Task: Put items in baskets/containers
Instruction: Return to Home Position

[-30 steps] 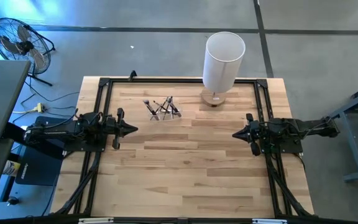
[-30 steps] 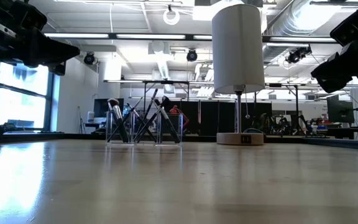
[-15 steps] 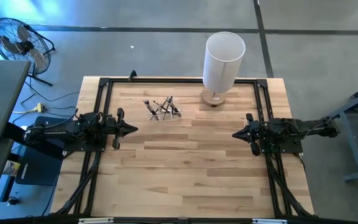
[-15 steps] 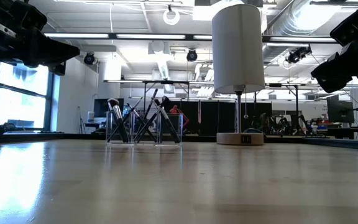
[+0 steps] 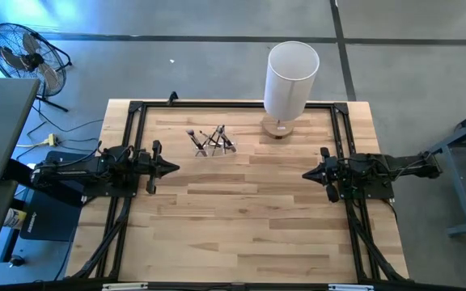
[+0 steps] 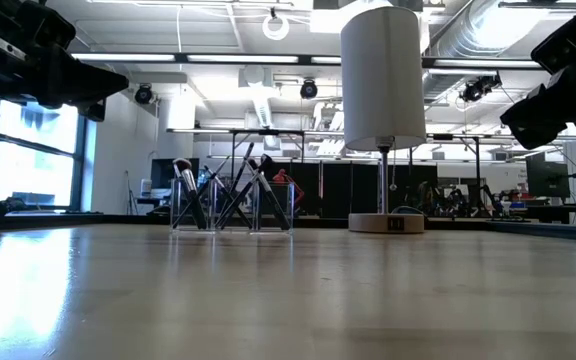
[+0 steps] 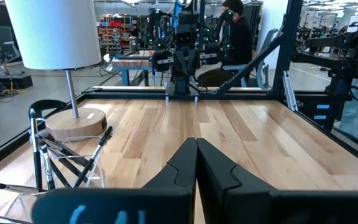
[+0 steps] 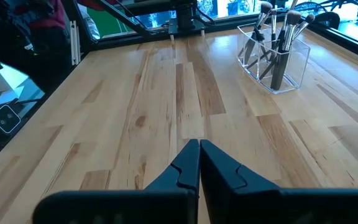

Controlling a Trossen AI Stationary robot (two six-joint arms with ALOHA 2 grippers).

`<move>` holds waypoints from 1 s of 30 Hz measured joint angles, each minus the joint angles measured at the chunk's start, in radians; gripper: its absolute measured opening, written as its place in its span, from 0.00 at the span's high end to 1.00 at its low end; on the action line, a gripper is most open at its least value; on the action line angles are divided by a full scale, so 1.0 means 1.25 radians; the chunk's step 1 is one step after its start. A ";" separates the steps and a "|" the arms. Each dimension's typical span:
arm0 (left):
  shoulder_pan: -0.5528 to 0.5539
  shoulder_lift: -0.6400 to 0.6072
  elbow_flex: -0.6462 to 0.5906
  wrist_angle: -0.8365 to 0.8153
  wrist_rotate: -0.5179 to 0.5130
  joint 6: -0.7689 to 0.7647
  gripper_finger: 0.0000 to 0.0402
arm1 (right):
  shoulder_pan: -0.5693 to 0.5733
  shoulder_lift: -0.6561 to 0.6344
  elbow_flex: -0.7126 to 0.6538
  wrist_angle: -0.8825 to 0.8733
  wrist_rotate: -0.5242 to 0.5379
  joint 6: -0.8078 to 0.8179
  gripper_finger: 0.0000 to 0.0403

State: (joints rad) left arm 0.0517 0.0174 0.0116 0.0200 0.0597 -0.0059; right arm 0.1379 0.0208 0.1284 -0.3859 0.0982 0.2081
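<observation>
luckily both the left gripper [image 5: 174,168] and right gripper [image 5: 305,175], pressed together, sit well apart from the clear holder [image 8: 293,67]; only a stray swing could topple its brushes [image 8: 279,43].

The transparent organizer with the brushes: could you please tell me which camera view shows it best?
The right wrist view: the transparent organizer appears near and unobstructed, its clear walls and brushes distinct. The high view shows it tiny; the low view, distant and side-on; the left wrist view, only partly.

Bright, even light from ceiling lights [image 6: 238,57]; window [image 6: 28,150] glare at left, pale sheen on tabletop [image 6: 88,290], shadows faint.
</observation>
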 joint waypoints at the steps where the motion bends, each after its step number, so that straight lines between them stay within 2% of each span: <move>1: -0.002 0.000 0.000 0.000 -0.002 0.000 1.00 | 0.000 0.000 0.000 0.000 0.000 0.000 0.98; 30: -0.021 0.000 0.000 0.000 -0.001 0.000 1.00 | 0.000 0.000 0.001 0.000 0.000 0.000 0.98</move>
State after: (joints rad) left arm 0.0254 0.0172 0.0116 0.0200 0.0589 -0.0059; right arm 0.1379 0.0212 0.1295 -0.3859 0.0978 0.2081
